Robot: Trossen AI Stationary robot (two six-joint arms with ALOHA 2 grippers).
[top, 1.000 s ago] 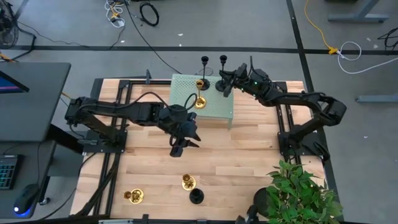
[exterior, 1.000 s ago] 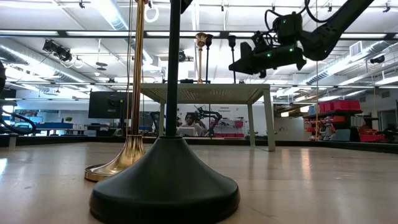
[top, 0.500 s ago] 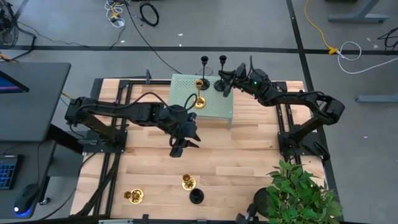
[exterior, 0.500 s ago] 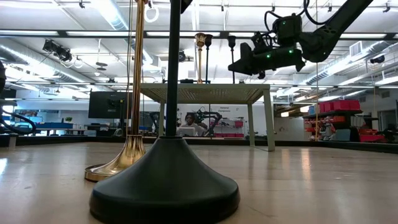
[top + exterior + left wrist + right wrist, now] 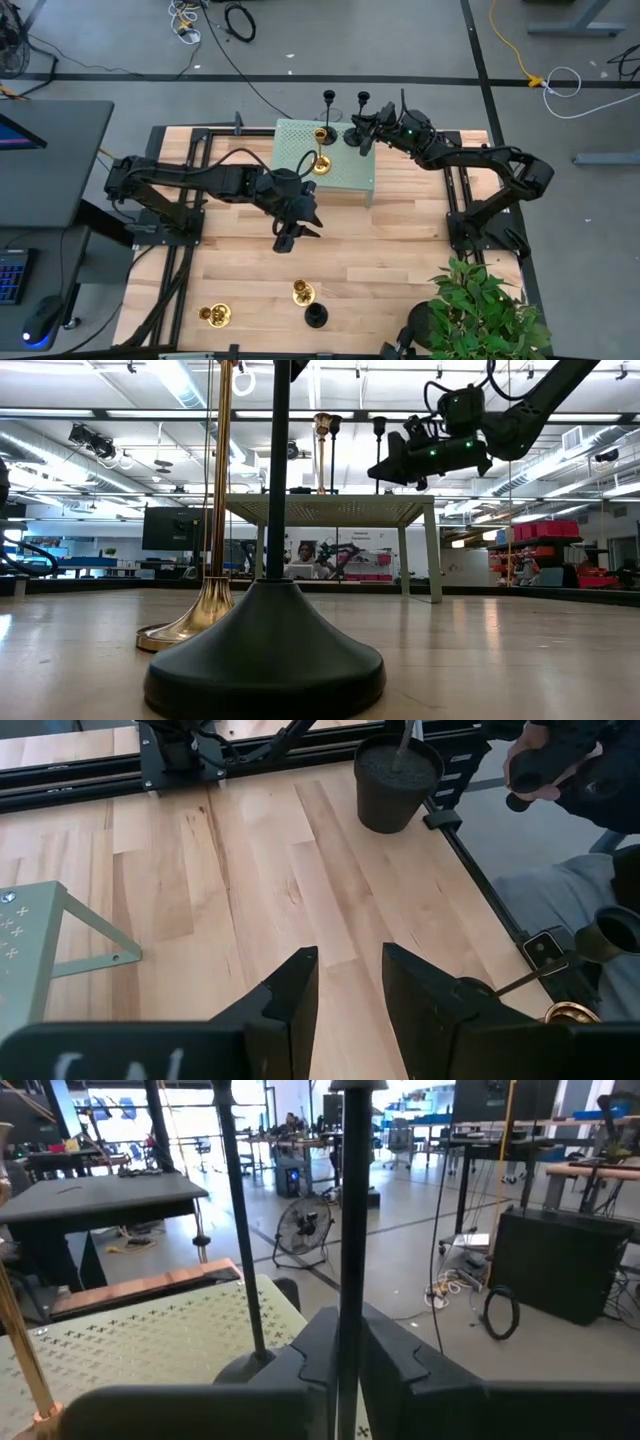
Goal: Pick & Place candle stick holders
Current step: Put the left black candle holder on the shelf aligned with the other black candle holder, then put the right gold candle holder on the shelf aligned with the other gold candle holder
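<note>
A pale green perforated stand (image 5: 345,175) sits at the table's far middle. On it are a brass candlestick holder (image 5: 321,163) and a black one (image 5: 236,1220), which rests on its round base. My right gripper (image 5: 366,127) reaches over the stand's far right corner and is shut on a second black holder (image 5: 379,440). My left gripper (image 5: 291,236) hangs open and empty over the table's middle; in the left wrist view (image 5: 346,985) only bare wood lies between its fingers. Two brass holders (image 5: 213,315) (image 5: 303,292) and one black holder (image 5: 316,316) stand on their bases near the front edge. My right gripper pinches the black holder's thin stem (image 5: 350,1270) between its two fingers (image 5: 395,1355), low on the stem. The fingers come about level from the table's right side and lie across the stem. The holder stands upright; the gripper hides part of its base.
A black pot (image 5: 398,780) with a leafy plant (image 5: 485,310) stands at the table's near right corner. Dark rails (image 5: 190,200) run along both sides of the table. Bare wood (image 5: 400,250) lies between the stand and the front holders.
My right gripper has shifted slightly toward the table's right with the black holder still upright in its fingers; in the low view the holder's cup has moved a little to the right.
</note>
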